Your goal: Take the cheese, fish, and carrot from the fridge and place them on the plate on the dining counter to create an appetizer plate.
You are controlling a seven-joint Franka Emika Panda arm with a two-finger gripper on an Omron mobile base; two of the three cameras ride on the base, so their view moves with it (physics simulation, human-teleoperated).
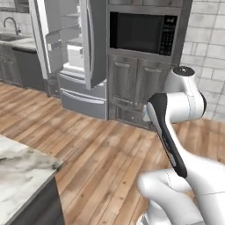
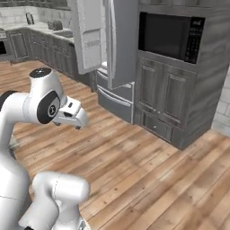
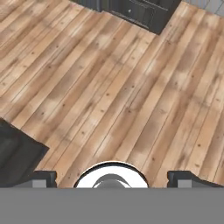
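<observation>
The white fridge (image 1: 83,94) stands across the wooden floor with its doors swung open, showing a bright interior with shelves; from the other side the fridge (image 2: 117,49) is seen door-edge on. A marble corner of the dining counter (image 1: 22,173) lies at the lower left. My gripper (image 2: 67,126) hangs open over the floor, pointing down, well short of the fridge. In the hand view the gripper (image 3: 113,178) shows its fingertips (image 3: 43,178) far apart, with nothing between them. The cheese, fish, carrot and plate are out of view.
A dark built-in oven cabinet (image 1: 143,52) stands right of the fridge. Dark lower cabinets with a sink (image 1: 11,37) run along the left wall. Wooden floor (image 3: 113,87) stretches between me and the fridge. A dark block (image 3: 17,157) sits at the hand view's lower left.
</observation>
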